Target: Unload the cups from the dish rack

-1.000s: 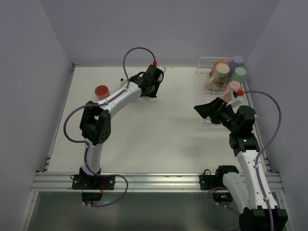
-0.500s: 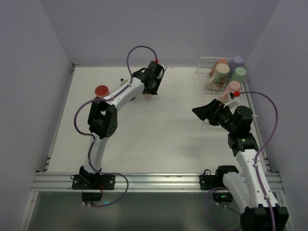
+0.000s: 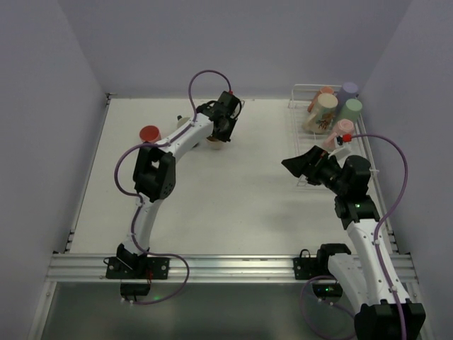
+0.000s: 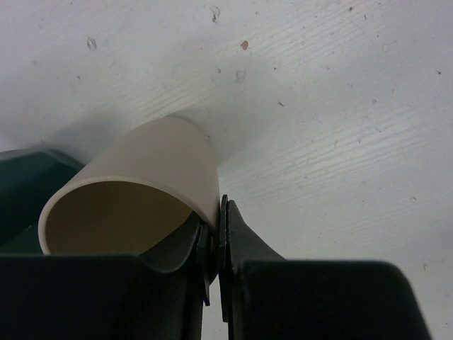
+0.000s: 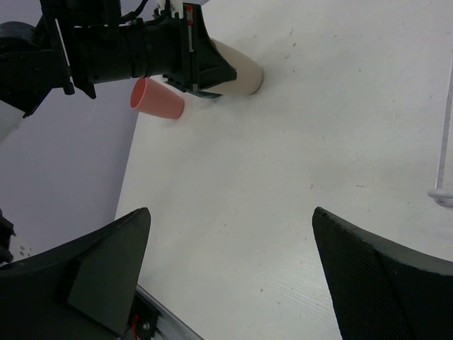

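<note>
My left gripper (image 3: 218,133) is shut on the rim of a tan cup (image 4: 152,159), one finger inside and one outside. The cup is tilted, with its base at the table; it also shows in the top view (image 3: 214,142) and the right wrist view (image 5: 241,65). A red cup (image 3: 149,134) stands to its left. The white dish rack (image 3: 305,178) at the far right holds salmon (image 3: 323,94), cream (image 3: 322,112), lavender (image 3: 349,90), light green (image 3: 350,108) and pink (image 3: 342,129) cups. My right gripper (image 3: 300,162) is open and empty beside the rack's near left corner.
A dark green shape (image 4: 28,180) sits just left of the tan cup in the left wrist view. The rack's wire edge (image 5: 443,190) shows at the right of the right wrist view. Grey walls close in the table on three sides.
My left arm has stretched further and lowered the tan cup toward the table at the back centre. My right gripper has barely moved, still open.
</note>
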